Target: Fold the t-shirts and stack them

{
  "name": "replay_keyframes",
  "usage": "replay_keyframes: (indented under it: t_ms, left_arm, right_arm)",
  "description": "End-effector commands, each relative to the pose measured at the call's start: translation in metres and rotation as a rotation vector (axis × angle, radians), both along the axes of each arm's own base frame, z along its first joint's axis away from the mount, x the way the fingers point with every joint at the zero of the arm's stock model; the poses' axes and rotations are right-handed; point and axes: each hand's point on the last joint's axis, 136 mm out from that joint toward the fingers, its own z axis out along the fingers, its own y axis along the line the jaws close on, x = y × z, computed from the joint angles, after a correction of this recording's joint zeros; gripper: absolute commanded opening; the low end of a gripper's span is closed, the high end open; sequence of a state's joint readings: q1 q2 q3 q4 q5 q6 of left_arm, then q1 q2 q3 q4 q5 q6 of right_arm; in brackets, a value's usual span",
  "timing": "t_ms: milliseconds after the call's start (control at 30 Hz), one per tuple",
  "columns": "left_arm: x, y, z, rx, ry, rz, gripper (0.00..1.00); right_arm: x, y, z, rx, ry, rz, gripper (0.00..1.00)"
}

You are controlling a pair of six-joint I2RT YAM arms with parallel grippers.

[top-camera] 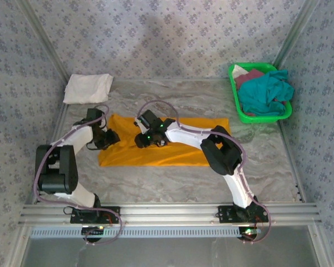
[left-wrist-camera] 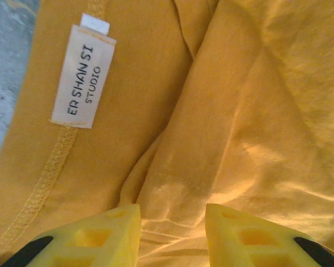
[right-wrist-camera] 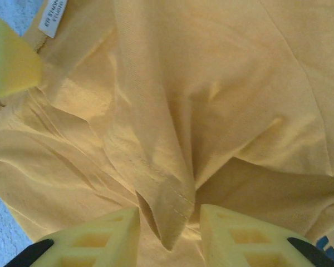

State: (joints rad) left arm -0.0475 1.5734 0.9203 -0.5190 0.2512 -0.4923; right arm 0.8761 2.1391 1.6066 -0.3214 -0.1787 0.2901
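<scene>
Grey marbled bench (top-camera: pixel 172 178), patterned walls on three sides.

Mustard-orange tee (top-camera: pixel 183 150): folded into a long band, lies flat across the middle of the bench, left to right. Wrinkled and layered at its left end, where both arms reach in.

Green basket (top-camera: pixel 234 89): stands at the far right corner, well apart from the orange band. Holds a teal tee (top-camera: pixel 267 94) heaped loosely and spilling over the right rim, with a maroon tee (top-camera: pixel 249 76) tucked behind it.

White tee (top-camera: pixel 88 88): folded into a squarish pad, sits at the far left corner of the bench, apart from the orange one.

Right tool (top-camera: pixel 140 139): hangs low over the band, a little in from its left end. From the right wrist (right-wrist-camera: pixel 170 217): yellow fingers set moderately apart, straddling a hemmed fold of orange cloth that runs down into the gap. Not pinched on it; space on either side.

Left tool (top-camera: pixel 108 138): sits at the band's left edge, near the right one. From the left wrist (left-wrist-camera: pixel 172 214): fingers likewise apart, a soft ridge of cloth rising between the tips, nothing clamped.

Neck label (left-wrist-camera: pixel 82 78): pale, sewn beside a stitched seam, reads "ER SHAN SI STUDIO". Turns up again at the top left corner of the right wrist view (right-wrist-camera: pixel 53 16).
</scene>
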Motion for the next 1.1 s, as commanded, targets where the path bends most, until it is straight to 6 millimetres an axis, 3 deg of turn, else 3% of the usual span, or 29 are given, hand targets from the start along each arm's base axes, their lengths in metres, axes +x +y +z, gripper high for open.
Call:
replay_keyframes:
  t_ms: [0, 100, 167, 567, 667, 833, 1067]
  left_arm:
    - [0.013, -0.005, 0.002, -0.006, -0.031, -0.031, 0.35]
    - [0.017, -0.002, -0.004, 0.015, -0.014, -0.025, 0.34]
    - [0.019, 0.001, -0.005, 0.028, -0.013, -0.020, 0.26]
    - [0.026, -0.002, 0.017, 0.034, -0.057, -0.015, 0.00]
    - [0.022, 0.000, 0.019, 0.049, -0.054, -0.013, 0.00]
    - [0.008, 0.010, 0.006, 0.098, -0.006, -0.002, 0.37]
    - [0.014, -0.008, -0.005, 0.079, 0.018, -0.057, 0.32]
  right_arm:
    - [0.002, 0.002, -0.002, 0.003, -0.025, 0.006, 0.34]
    - [0.004, 0.002, -0.001, 0.012, -0.022, 0.001, 0.34]
    - [0.004, 0.002, 0.000, 0.013, -0.023, 0.000, 0.34]
    - [0.006, -0.003, -0.007, 0.014, -0.008, -0.008, 0.33]
    - [0.005, -0.003, -0.007, 0.019, -0.010, -0.003, 0.32]
    - [0.005, -0.006, -0.011, 0.014, -0.003, -0.010, 0.32]
    - [0.007, -0.007, -0.014, 0.009, 0.003, -0.021, 0.32]
